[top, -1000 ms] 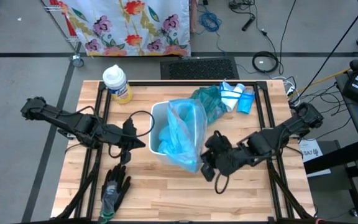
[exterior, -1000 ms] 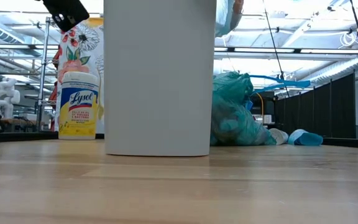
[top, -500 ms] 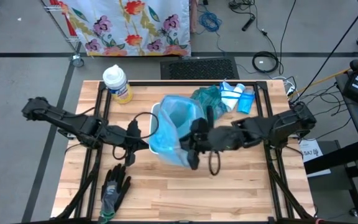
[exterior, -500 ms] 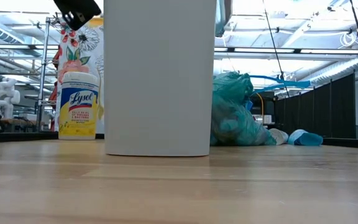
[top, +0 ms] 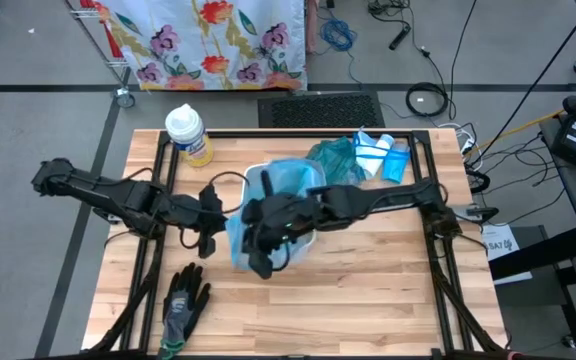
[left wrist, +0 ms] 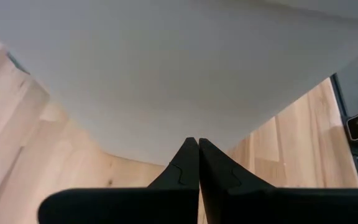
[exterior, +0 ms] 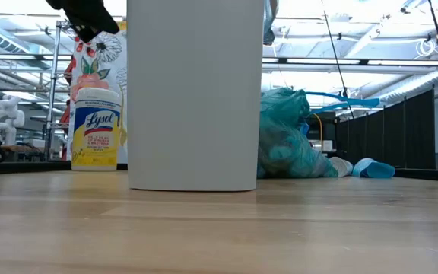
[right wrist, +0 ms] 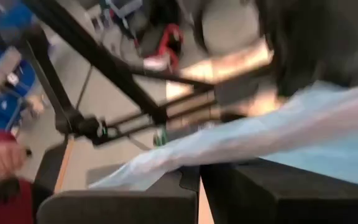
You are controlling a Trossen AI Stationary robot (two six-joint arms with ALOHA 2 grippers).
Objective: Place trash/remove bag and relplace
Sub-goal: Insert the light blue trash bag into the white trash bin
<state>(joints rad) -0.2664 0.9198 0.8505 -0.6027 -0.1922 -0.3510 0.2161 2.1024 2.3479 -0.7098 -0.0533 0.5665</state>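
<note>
A white bin [top: 303, 205] [exterior: 195, 95] stands upright on the table, lined with a thin blue bag [top: 268, 195]. My right gripper [top: 256, 240] [right wrist: 199, 177] reaches from the table's right across the bin's top to its left side and is shut on the bag. My left gripper [top: 213, 212] [left wrist: 198, 142] is shut, tilted halfway down, pointing at the bin's left wall [left wrist: 185, 68] from close by; I cannot tell whether it touches. No trash pieces show. My right gripper pinches the blue bag's film [right wrist: 185, 163] between its two fingers, one layer or several I cannot tell. The arm comes from the table's right over the bin. The film runs stretched from the fingers back over the bin's left rim [top: 240, 225].
A full teal bag [top: 333, 160] [exterior: 287, 137] and a blue-and-white pack [top: 383, 158] lie behind the bin toward the far right. A wipes canister [top: 188, 135] [exterior: 96, 129] stands far left. A black-and-grey glove [top: 183, 300] lies near the front left edge.
My right gripper has swept from the bin's right side across its top toward the table's left, drawing the bag's edge with it. The blue film, earlier bunched over the bin's near right side, now spreads over the opening and down past the left rim.
</note>
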